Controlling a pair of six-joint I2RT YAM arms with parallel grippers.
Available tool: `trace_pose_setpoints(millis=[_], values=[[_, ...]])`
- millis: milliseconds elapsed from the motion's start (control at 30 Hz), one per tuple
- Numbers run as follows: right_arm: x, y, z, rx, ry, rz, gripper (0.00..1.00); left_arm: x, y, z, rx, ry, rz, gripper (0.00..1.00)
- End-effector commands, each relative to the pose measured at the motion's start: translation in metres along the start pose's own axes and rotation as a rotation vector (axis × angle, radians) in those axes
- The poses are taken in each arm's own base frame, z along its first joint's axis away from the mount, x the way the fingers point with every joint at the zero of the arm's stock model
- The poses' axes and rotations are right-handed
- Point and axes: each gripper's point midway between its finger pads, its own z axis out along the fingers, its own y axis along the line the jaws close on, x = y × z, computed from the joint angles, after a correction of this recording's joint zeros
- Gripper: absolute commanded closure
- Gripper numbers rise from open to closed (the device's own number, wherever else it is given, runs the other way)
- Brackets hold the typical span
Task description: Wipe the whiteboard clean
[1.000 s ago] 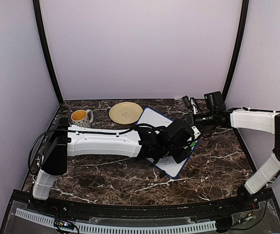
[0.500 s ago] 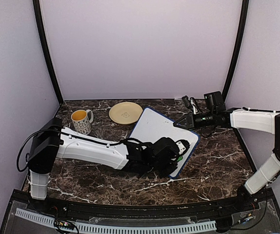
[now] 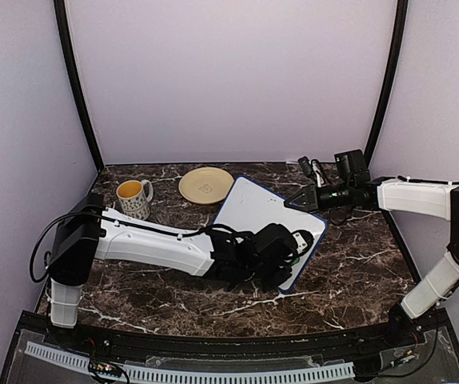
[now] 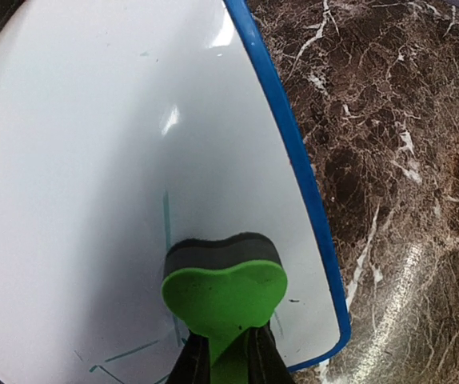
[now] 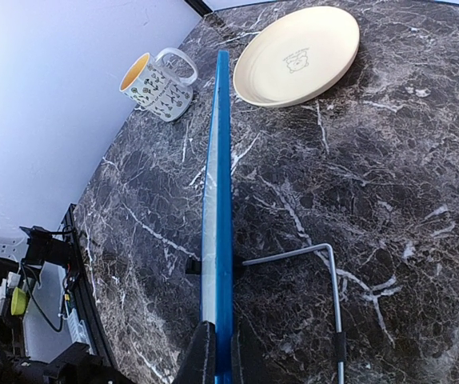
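The whiteboard [image 3: 255,206], white with a blue frame, lies tilted in the middle of the table. My right gripper [image 3: 300,200] is shut on its far right edge; in the right wrist view the fingers [image 5: 204,352] pinch the blue frame [image 5: 218,192] seen edge-on. My left gripper [image 3: 292,245] is shut on a green eraser [image 4: 224,294] whose dark felt is pressed on the board [image 4: 85,152] near its blue-framed corner. Thin dark sketch lines [image 4: 166,224] show beside and below the eraser.
A yellow plate [image 3: 205,185] and a patterned mug [image 3: 134,198] stand at the back left. They also show in the right wrist view, the plate [image 5: 297,54] and the mug [image 5: 156,80]. The board's wire stand [image 5: 331,276] rests on the marble.
My left arm has drawn the eraser from the board's middle right down to its near corner, then nudged slightly right. The right gripper has kept still on the board's edge.
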Motion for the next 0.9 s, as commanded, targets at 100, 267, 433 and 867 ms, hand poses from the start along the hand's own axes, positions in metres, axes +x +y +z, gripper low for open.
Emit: trace_pose_setpoints(millis=[100, 267, 433, 867], values=[[0.023, -0.004, 0.01, 0.018, 0.07, 0.038, 1.0, -0.042, 0.04, 0.013, -0.065, -0.091, 0.002, 1.0], [0.022, -0.003, 0.01, 0.016, 0.067, 0.039, 1.0, -0.045, 0.047, 0.015, -0.071, -0.099, 0.002, 1.0], [0.022, -0.003, 0.01, 0.015, 0.07, 0.036, 1.0, 0.001, 0.042, 0.024, -0.065, -0.014, 0.014, 1.0], [0.02, -0.002, 0.011, 0.008, 0.071, 0.033, 1.0, 0.079, 0.054, 0.024, -0.107, 0.046, -0.078, 1.0]])
